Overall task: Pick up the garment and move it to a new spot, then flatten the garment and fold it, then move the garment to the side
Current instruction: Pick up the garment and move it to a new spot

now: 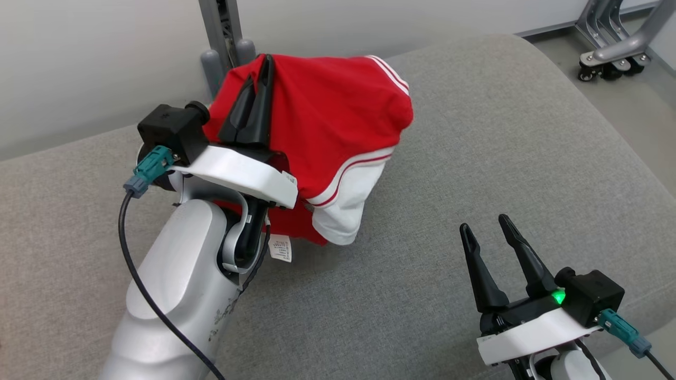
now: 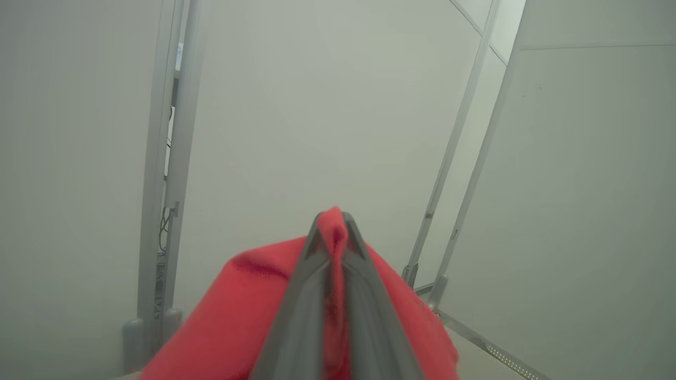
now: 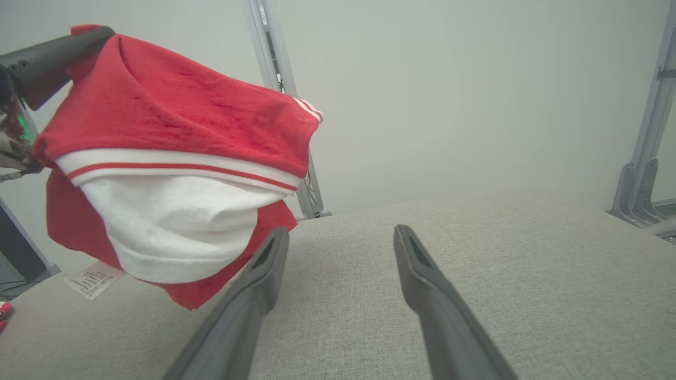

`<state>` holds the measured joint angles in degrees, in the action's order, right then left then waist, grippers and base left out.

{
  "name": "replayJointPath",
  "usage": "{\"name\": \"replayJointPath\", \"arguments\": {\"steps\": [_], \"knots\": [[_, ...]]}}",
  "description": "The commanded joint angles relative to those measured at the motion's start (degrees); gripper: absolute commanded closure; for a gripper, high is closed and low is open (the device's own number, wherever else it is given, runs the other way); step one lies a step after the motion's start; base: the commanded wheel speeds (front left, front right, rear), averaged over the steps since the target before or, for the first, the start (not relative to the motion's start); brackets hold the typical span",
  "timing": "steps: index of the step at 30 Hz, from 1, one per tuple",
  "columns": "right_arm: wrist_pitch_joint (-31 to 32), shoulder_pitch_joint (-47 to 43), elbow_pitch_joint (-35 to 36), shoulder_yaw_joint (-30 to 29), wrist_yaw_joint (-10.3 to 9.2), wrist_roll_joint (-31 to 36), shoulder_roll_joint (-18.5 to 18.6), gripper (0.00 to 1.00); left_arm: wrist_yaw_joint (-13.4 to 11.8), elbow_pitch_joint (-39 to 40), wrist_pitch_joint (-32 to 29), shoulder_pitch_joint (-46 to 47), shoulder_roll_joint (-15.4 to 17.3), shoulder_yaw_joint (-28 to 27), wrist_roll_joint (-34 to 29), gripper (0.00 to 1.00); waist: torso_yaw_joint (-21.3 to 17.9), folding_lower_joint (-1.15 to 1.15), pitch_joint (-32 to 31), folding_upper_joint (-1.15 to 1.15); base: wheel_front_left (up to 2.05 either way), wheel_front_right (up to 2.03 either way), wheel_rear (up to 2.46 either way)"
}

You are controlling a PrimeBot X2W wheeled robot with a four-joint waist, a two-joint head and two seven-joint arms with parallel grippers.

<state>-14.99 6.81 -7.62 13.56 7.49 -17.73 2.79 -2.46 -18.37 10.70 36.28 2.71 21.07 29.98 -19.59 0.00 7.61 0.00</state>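
One wide grey cushion (image 1: 475, 158) takes most of the scene, and its far edge curves down toward a pale wall. Its right half and its near part lie bare, so there is free room on these sides.

Left of centre the garment (image 1: 338, 116) hangs bunched from the left gripper (image 1: 264, 66). It is red with thin white stripes at a hem, and a white sleeve-like part (image 3: 169, 227) with a red line droops at its near side. I cannot tell if its lowest folds touch the cushion.

The left gripper pinches a red fold tightly between its tips. The right gripper (image 1: 485, 224) is at the near right, spread wide and holding nothing.

A grey metal post (image 1: 224, 31) stands just behind the garment. A small white care label (image 1: 280, 249) dangles under it.
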Motion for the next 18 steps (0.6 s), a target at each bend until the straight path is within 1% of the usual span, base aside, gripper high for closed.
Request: {"name": "replayJointPath", "arguments": {"steps": [1, 4, 8, 11, 12, 13, 14, 15, 16, 17, 18], "knots": [[-0.3, 0.5, 0.4, -0.1, 0.01, -0.2, 0.2, 0.00, -0.4, -0.9, 0.5, 0.6, 0.3, 0.1, 0.7, 1.00, -0.4, 0.00, 0.6, 0.00, 0.00, 0.00, 0.00], [-0.3, 0.4, 0.3, 0.2, 0.01, 0.0, 0.2, 0.00, -0.5, -4.6, 1.4, 0.4, 0.3, 0.8, 1.9, 1.00, -0.8, 0.00, 1.6, 0.00, 0.00, 0.00, 0.00], [-0.3, 1.3, 0.5, 0.6, 0.01, -0.5, 0.2, 0.00, -0.9, -11.0, 2.8, -0.4, 0.4, 1.4, 1.1, 1.00, -1.3, 0.00, 3.0, 0.00, 0.00, 0.00, 0.00], [-0.3, 1.6, 0.5, 0.9, 0.01, -0.7, 0.2, 0.00, -2.5, -15.5, 3.9, 0.2, 1.1, 0.8, -0.9, 1.00, -1.6, 0.00, 3.9, 0.00, 0.00, 0.00, 0.00], [-0.3, 1.8, 0.5, 1.1, 0.01, -0.6, 0.2, 0.00, -2.8, -16.8, 4.1, 0.3, 1.1, 0.5, -1.3, 0.73, -1.7, 0.00, 4.0, 0.00, 0.00, 0.00, 0.00], [-0.3, 2.0, 0.4, 1.2, 0.01, -0.6, 0.2, 0.00, -3.0, -17.9, 4.2, 0.5, 1.1, 0.3, -1.5, 0.55, -1.7, 0.00, 4.2, 0.00, 0.00, 0.00, 0.00], [-0.3, 2.1, 0.3, 1.3, 0.01, -0.7, 0.2, 0.00, -3.1, -18.8, 4.4, 0.8, 1.0, 0.1, -1.8, 0.42, -1.7, 0.00, 4.4, 0.00, 0.00, 0.00, 0.00], [-0.3, 2.1, 0.3, 1.3, 0.01, -0.7, 0.2, 0.00, -3.2, -19.6, 4.4, 1.0, 1.1, -0.1, -2.3, 0.36, -1.7, 0.00, 4.5, 0.00, 0.00, 0.00, 0.00], [-0.3, 2.0, 0.2, 1.2, 0.01, -0.6, 0.2, 0.00, -3.2, -20.2, 4.5, 1.2, 1.2, -0.3, -2.9, 0.26, -1.6, 0.00, 4.6, 0.00, 0.00, 0.00, 0.00], [-0.3, 2.0, 0.1, 1.1, 0.01, -0.6, 0.2, 0.00, -3.4, -20.1, 4.5, 1.4, 1.3, -0.8, -3.5, 0.00, -1.4, 0.00, 4.6, 0.00, 0.00, 0.00, 0.00], [-0.3, 1.9, 0.0, 1.0, 0.01, -0.5, 0.2, 0.00, -3.8, -19.8, 4.5, 1.5, 1.4, -1.1, -4.3, 0.00, -1.2, 0.00, 4.6, 0.00, 0.00, 0.00, 0.00]]}}
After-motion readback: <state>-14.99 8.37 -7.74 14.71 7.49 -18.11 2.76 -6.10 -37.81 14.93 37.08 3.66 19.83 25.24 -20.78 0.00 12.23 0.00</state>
